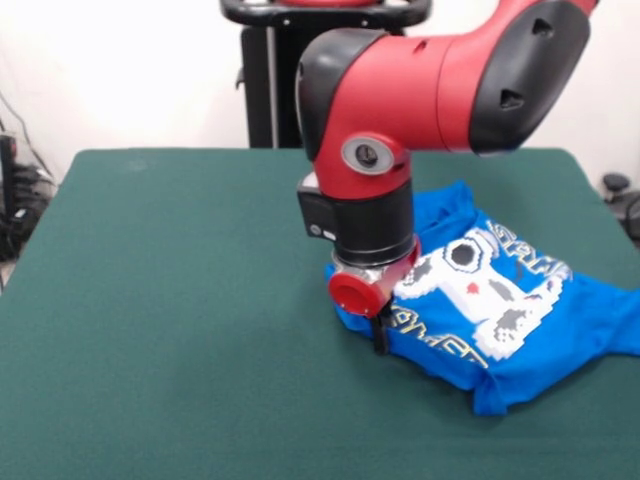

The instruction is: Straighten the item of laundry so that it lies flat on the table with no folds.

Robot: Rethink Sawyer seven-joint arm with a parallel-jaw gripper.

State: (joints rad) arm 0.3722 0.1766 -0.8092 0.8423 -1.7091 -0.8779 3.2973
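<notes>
The item of laundry (pixel 500 315), a bright blue T-shirt with a white pixel game-controller print and yellow-outlined lettering, lies print-up on the right half of the green table (pixel 180 300). It sits skewed, with rumpled edges and a fold along its near hem. One part reaches the picture's right edge. My gripper (pixel 381 335) hangs below the red wrist, down at the shirt's left edge and touching or just above the cloth. The wrist hides how it stands.
The red and black arm (pixel 430 90) crosses above the shirt's far left part. Bare green cloth spreads to the left and front. A black stand (pixel 270 80) rises behind the table. Cables (pixel 20 190) hang off the left side.
</notes>
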